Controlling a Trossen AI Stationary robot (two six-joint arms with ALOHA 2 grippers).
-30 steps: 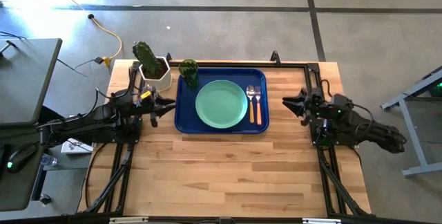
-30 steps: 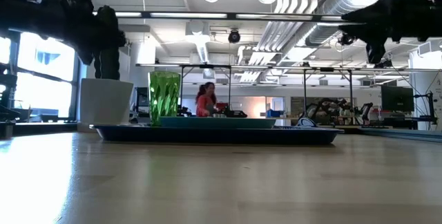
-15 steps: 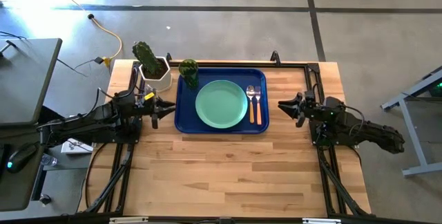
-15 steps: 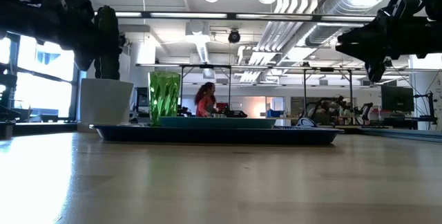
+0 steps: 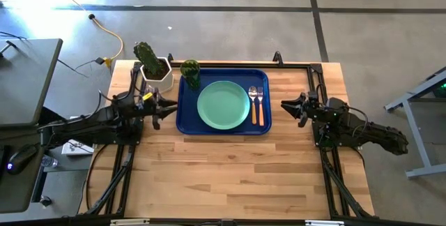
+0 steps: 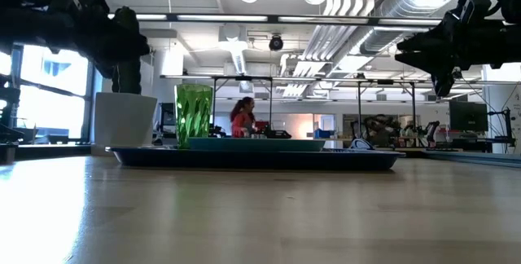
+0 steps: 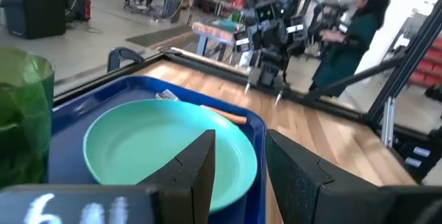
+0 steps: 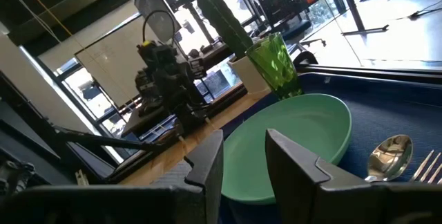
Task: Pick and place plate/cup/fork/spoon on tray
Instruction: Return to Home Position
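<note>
The white hexagonal cactus pot (image 5: 157, 72) stands on the table (image 5: 230, 170) just off the far-left corner of the tray (image 5: 185, 118). It is the one thing crowding the left gripper (image 5: 160, 109), which hangs just to the near side of it and close beside the tray's left rim. That gripper's fingers (image 7: 200, 172) are a narrow gap apart with nothing between them. The right gripper (image 5: 287, 106) hovers above bare wood to the right of the tray, apart from its right rim, and its fingers (image 8: 207, 165) are likewise slightly parted and empty. On the tray, the cup (image 5: 190, 72) stands upright in the far-left corner, and the plate (image 5: 223, 104) lies flat in the middle. The spoon (image 5: 253, 104) and the fork (image 5: 260, 104) lie side by side between the plate and the right rim, with the fork on the right and both handles pointing near. The tray sits toward the table's far edge. The whole near half of the table is open wood, and a bare strip runs along the right edge under the right arm. Off the table, a dark desk (image 5: 24, 79) stands to the left and a yellow cable (image 5: 111, 41) trails on the floor beyond the far-left corner. In the low view a person (image 6: 242, 117) shows far back in the room.
</note>
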